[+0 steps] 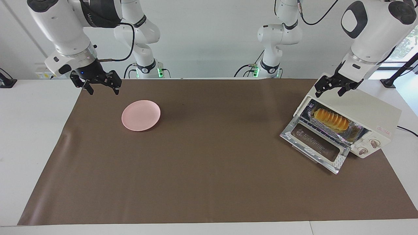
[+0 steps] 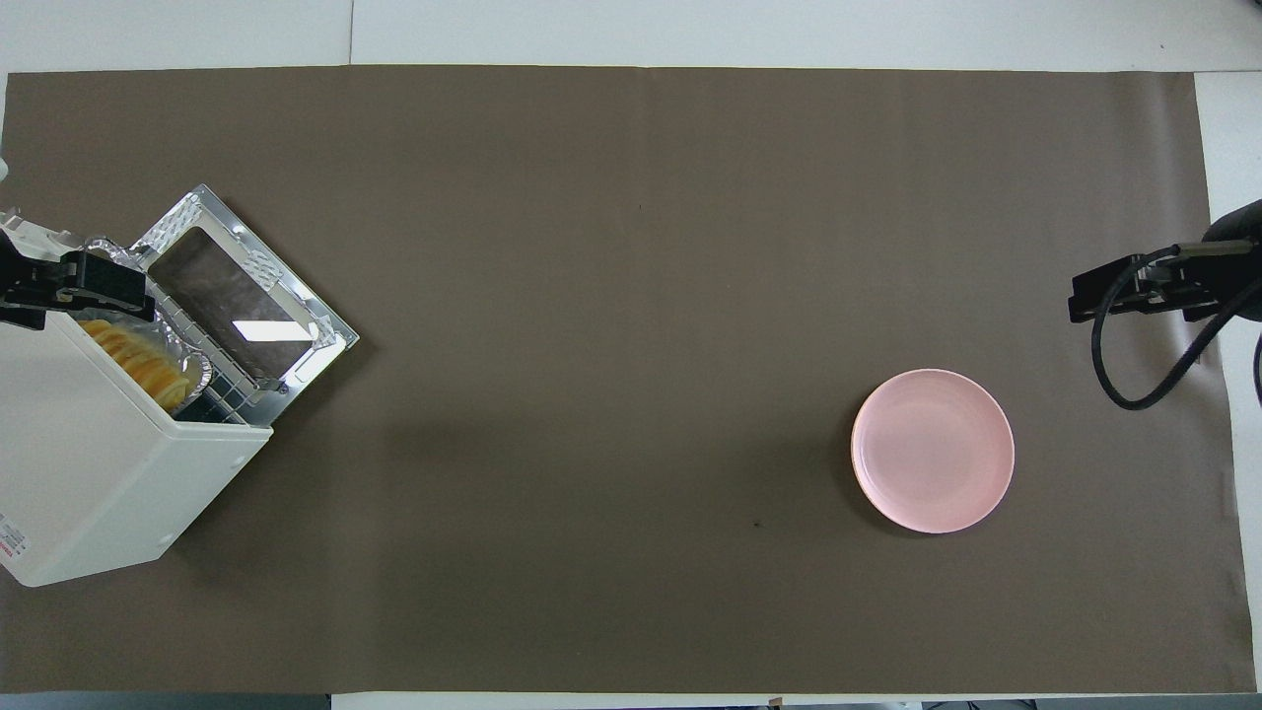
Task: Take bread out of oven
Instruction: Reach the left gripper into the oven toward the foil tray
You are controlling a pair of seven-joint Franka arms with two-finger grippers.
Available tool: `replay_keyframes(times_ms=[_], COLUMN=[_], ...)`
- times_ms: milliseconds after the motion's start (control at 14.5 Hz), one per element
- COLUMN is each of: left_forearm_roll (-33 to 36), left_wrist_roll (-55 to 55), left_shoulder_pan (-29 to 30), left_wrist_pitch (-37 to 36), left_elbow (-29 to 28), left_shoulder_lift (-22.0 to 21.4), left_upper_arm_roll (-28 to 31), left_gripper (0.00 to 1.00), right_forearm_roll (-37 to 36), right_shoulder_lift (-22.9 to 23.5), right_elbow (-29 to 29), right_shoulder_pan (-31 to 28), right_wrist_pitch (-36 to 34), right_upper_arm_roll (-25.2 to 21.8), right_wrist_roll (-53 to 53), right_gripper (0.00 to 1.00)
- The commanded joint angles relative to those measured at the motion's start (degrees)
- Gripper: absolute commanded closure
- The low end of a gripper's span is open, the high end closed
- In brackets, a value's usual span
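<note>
Golden-orange and ridged, the bread (image 1: 330, 119) is lying in a crinkled foil tray (image 1: 354, 132) on the rack inside the oven (image 1: 369, 112), which is sitting at the left arm's end of the table (image 1: 209, 169) with its glass door (image 1: 315, 146) dropped fully open. The loaf's long axis is running along the oven's mouth, parallel to the door's hinge line, so any reach is having to come in through that opening, across the loaf's width.

And the left hand (image 1: 328, 89) is the one placed for it: it is hovering over the oven's top, fingers spread wide and holding nothing. The bread is sitting below that hand and a little toward the open door, with the oven's roof between them, so the judgement is that the hand will need to swing out over the door and dip inside.

Meanwhile the right hand (image 1: 102, 88) is waiting, wide open and empty, over the brown mat's edge at the right arm's end, near the pink plate (image 1: 141, 115) and well apart from the oven.
</note>
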Motion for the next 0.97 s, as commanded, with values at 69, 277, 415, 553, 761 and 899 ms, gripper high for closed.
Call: replay_keyframes(times_ms=[69, 277, 415, 553, 761, 899], left_forearm_roll=[2.4, 2.6, 4.2, 6.3, 10.7, 11.9], left_wrist_roll=[-11.5, -16.1, -22.3, -25.8, -27.0, -29.9], left_shoulder_pan=[-3.9, -4.1, -4.7, -5.4, -5.5, -5.5], left_wrist_pitch=[-6.9, -7.0, -4.5, -2.3, -0.5, 3.3], left_elbow=[17.2, 24.2, 24.1, 22.6, 15.2, 9.1], left_shoulder_lift=[15.6, 22.4, 24.5, 24.9, 21.8, 19.4], left_upper_arm_roll=[0.5, 0.8, 1.2, 1.2, 1.2, 1.3], left_gripper=[0.0, 0.0, 0.0, 0.0, 0.0, 0.0], right_forearm_roll=[0.3, 0.3, 0.3, 0.3, 0.3, 0.3], right_shoulder_lift=[-1.4, -1.4, -1.4, -1.4, -1.4, -1.4], right_elbow=[-1.5, -1.4, -1.5, -1.5, -1.4, -1.5], right_shoulder_pan=[-0.7, -0.7, -0.7, -0.7, -0.7, -0.7], right_wrist_pitch=[0.2, 0.2, 0.2, 0.2, 0.2, 0.2], right_upper_arm_roll=[0.4, 0.4, 0.4, 0.4, 0.4, 0.4], right_wrist_roll=[-1.4, -1.3, -1.3, -1.4, -1.3, -1.4], right_gripper=[0.0, 0.0, 0.0, 0.0, 0.0, 0.0])
